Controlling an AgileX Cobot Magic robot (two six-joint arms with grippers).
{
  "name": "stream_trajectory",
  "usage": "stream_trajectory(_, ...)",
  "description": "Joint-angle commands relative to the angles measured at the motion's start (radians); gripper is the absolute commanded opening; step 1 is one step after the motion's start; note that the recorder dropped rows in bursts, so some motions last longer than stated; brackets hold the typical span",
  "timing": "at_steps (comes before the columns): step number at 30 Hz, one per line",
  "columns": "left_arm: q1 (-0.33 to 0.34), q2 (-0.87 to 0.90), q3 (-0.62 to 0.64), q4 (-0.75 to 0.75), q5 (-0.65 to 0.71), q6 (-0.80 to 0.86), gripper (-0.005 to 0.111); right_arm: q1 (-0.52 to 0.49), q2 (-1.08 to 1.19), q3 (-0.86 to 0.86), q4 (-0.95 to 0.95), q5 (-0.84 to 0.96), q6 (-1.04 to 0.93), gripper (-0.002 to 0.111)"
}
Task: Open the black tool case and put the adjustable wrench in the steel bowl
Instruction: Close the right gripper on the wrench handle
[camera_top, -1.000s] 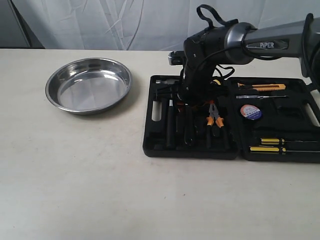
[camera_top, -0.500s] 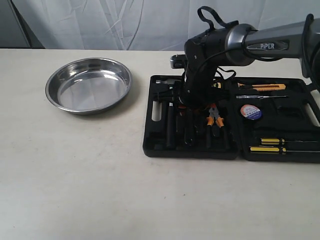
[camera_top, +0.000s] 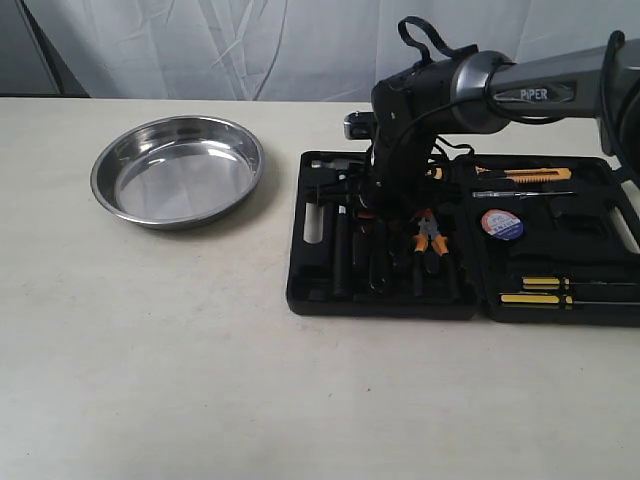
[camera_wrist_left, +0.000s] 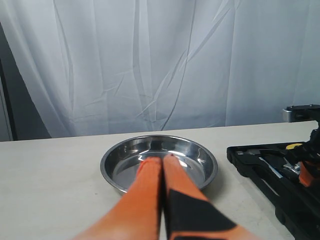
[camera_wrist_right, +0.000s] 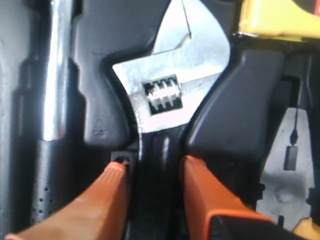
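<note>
The black tool case (camera_top: 300, 292) lies open on the table. The adjustable wrench (camera_wrist_right: 170, 90), with a shiny silver head and a black handle, sits in its moulded slot. My right gripper (camera_wrist_right: 152, 167) reaches down into the case (camera_wrist_right: 235, 115), and its orange fingers (camera_wrist_right: 112, 190) are closing around the wrench handle but do not grip it yet. In the exterior view the right gripper (camera_top: 366, 205) hides most of the wrench. The steel bowl (camera_top: 110, 195) stands empty to the left of the case. My left gripper (camera_wrist_left: 162, 162) is shut on nothing and points at the steel bowl (camera_wrist_left: 195, 150).
A hammer (camera_wrist_right: 55, 75) lies in the slot beside the wrench. Orange-handled pliers (camera_top: 430, 238), a tape roll (camera_top: 501, 224), a utility knife (camera_top: 525, 174) and yellow screwdrivers (camera_top: 545, 290) fill the case. A white curtain hangs behind the table.
The right arm's wrist has shifted slightly right and lower over the case. The bowl and case have not moved.
</note>
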Motion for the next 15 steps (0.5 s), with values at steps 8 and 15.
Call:
stream_trajectory(8,-0.007,-0.005,0.004,0.006,0.000,-0.001,0.000,-0.005,0.089,0.016,0.015,0.018,-0.120,-0.001)
stream_trajectory(15,-0.007,-0.005,0.004,0.006,0.000,-0.001,0.000,-0.005,0.070,0.016,0.017,0.027,-0.150,-0.001)
